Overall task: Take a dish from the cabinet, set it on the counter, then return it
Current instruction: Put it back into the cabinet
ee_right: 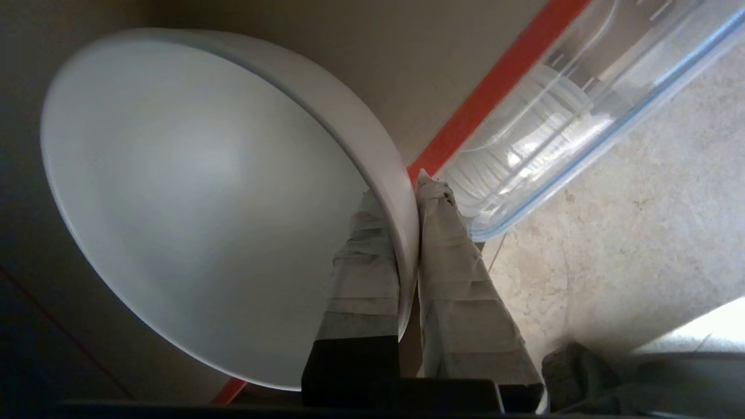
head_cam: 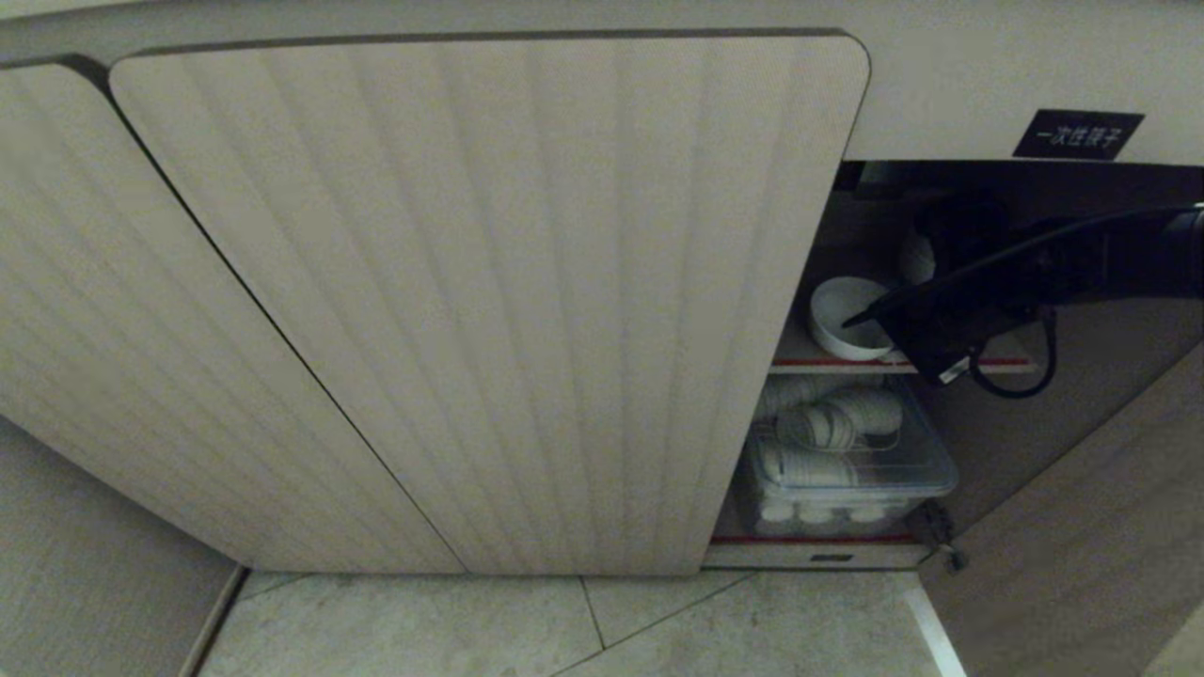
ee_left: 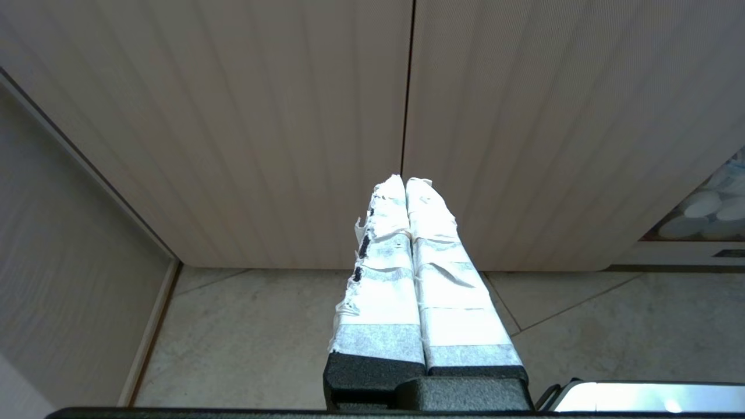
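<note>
The beige cabinet has its ribbed doors shut on the left and an open bay on the right. A white dish, a deep bowl, is at the red-edged upper shelf. My right gripper reaches in from the right and is shut on the dish's rim, one taped finger inside the bowl and one outside. My left gripper is shut and holds nothing, in front of the closed doors, well above the floor. The counter is out of view.
On the lower shelf sits a clear plastic box holding several white dishes. A black label is above the open bay. An open door panel stands at the right. Pale floor tiles lie below.
</note>
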Motion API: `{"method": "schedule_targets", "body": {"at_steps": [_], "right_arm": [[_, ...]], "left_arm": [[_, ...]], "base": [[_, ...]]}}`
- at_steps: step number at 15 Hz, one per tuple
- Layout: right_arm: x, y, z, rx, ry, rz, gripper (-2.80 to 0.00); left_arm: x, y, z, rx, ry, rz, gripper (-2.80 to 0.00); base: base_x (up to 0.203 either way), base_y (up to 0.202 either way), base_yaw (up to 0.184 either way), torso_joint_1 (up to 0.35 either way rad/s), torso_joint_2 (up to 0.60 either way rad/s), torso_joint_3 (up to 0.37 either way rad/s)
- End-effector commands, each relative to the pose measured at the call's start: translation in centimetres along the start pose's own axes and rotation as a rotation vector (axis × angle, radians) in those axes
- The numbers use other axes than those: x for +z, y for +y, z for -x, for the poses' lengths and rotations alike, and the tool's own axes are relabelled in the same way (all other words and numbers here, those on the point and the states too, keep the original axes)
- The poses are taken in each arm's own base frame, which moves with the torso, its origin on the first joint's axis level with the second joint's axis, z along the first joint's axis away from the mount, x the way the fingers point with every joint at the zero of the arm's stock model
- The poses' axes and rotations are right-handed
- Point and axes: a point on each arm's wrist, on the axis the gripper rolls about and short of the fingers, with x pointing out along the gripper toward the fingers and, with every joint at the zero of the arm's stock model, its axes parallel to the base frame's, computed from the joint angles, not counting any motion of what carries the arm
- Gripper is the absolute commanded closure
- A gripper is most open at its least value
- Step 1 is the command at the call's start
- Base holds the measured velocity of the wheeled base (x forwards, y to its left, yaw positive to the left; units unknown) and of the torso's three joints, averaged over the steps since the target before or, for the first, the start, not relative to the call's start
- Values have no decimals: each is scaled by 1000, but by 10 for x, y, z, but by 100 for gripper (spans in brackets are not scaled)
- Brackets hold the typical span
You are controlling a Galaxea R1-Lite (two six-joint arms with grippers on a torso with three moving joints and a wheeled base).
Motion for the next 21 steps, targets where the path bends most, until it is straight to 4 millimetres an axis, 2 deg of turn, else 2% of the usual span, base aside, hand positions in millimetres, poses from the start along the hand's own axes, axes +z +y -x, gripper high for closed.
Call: {"method": "schedule_targets", "body": {"at_steps": [1,21], "right_arm": [[1,3,-2,8,-3,-6,0],[-1,0,-1,-21,29,-2,0]], "left_arm": [[0,0,0,-1,0,0,0],[0,0,0,-1,0,0,0]], "base": [[0,0,0,0,0,0],[0,0,0,0,0,0]]}}
